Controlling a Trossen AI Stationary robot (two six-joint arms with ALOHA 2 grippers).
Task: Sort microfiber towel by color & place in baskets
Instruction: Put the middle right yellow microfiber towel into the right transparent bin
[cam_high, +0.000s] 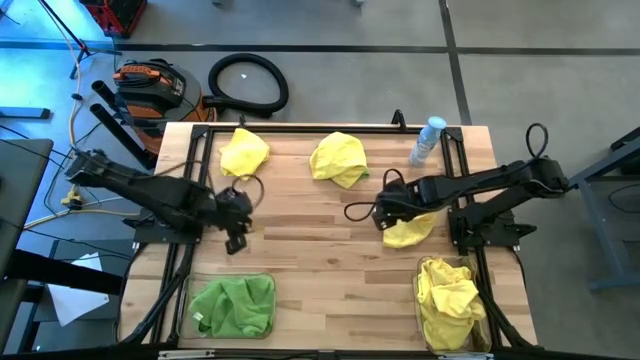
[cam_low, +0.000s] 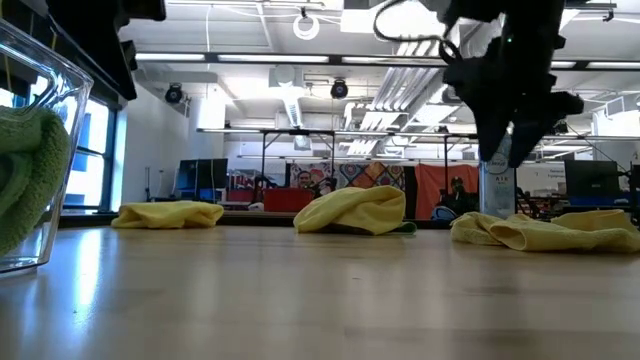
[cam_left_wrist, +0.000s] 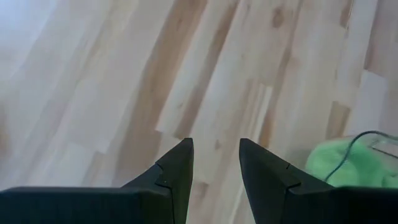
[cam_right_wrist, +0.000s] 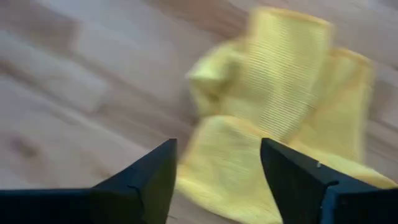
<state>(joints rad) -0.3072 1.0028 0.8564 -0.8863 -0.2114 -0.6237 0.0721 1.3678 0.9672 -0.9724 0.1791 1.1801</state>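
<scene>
Two grippers' fingers apart, empty — right gripper (cam_right_wrist: 217, 180) above blurred yellow towel (cam_right_wrist: 280, 118); left gripper (cam_left_wrist: 216, 180) over table (cam_left_wrist: 124, 93).

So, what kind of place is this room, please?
Probably a robotics lab or workshop. The wooden table stands on a concrete floor with a coiled black hose behind it, and the low view shows exposed ceiling ducts and monitors.
</scene>
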